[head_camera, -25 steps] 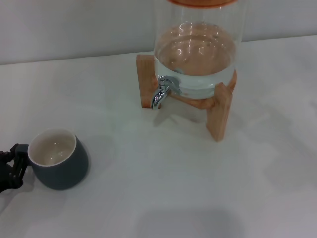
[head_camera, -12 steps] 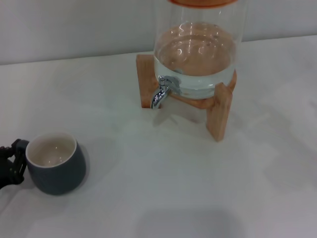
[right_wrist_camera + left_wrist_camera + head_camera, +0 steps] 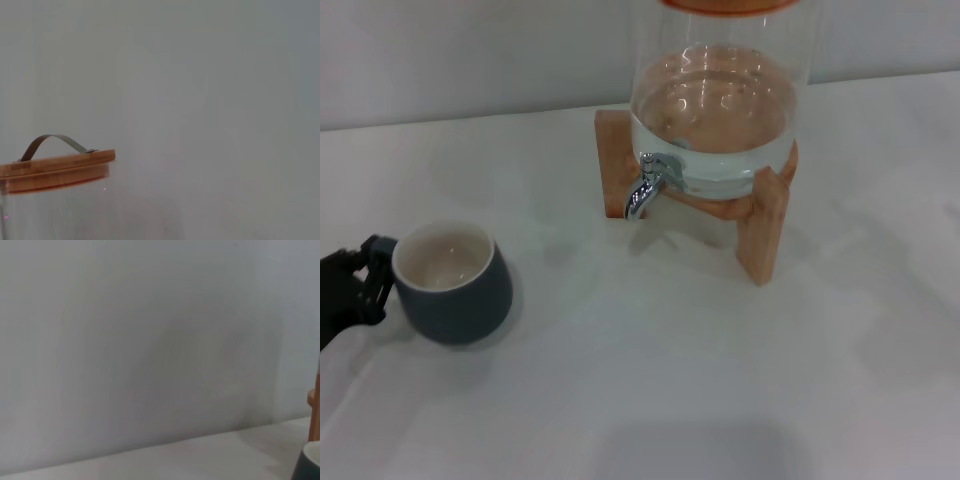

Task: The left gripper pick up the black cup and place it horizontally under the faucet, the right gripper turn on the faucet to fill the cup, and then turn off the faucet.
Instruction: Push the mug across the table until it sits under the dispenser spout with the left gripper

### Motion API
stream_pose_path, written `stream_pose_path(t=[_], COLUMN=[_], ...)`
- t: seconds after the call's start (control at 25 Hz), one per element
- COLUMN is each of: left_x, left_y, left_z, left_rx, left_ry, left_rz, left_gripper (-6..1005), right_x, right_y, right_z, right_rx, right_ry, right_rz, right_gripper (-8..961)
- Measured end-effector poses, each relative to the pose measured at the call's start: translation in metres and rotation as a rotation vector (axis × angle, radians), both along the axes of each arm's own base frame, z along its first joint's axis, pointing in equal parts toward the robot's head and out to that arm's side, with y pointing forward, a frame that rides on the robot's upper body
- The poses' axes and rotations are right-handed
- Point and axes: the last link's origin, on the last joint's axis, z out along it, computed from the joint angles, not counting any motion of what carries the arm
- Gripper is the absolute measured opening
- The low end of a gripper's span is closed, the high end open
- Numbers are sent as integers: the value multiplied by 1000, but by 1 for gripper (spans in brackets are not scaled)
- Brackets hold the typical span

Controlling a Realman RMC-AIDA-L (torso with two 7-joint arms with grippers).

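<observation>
The black cup point(image 3: 453, 288), dark grey with a cream inside, is held upright just above the left of the white table point(image 3: 650, 380). My left gripper point(image 3: 368, 280) comes in from the left edge and is shut on the cup's small loop handle. A sliver of the cup shows in the left wrist view point(image 3: 307, 466). The chrome faucet point(image 3: 646, 184) sticks out of the glass dispenser point(image 3: 715, 110) on its wooden stand point(image 3: 763, 225), to the right of the cup and farther back. Nothing is under the faucet. My right gripper is out of view.
The dispenser is about half full of water. Its wooden lid point(image 3: 55, 167) with a metal strap handle shows in the right wrist view. A grey wall point(image 3: 470, 50) runs behind the table. A stand leg shows in the left wrist view point(image 3: 315, 410).
The cup has moved with my left gripper to the right and away from the front edge, towards the dispenser. The dispenser has not moved.
</observation>
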Motion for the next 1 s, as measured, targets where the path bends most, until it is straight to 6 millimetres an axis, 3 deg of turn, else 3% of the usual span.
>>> stream_pose_path(t=[0.48,1.0], left_x=[25,50], left_y=[29,44], left_z=[-20,-42], left_rx=[-54,-145], left_ry=[13,47], left_rz=[-14,-67], left_gripper=[139,139], right_x=[-2,-4], right_y=[1,4], right_z=[-3,-6], right_rx=[-12,-22], right_ry=[4,14], right_rz=[12,27], right_gripper=[718,718])
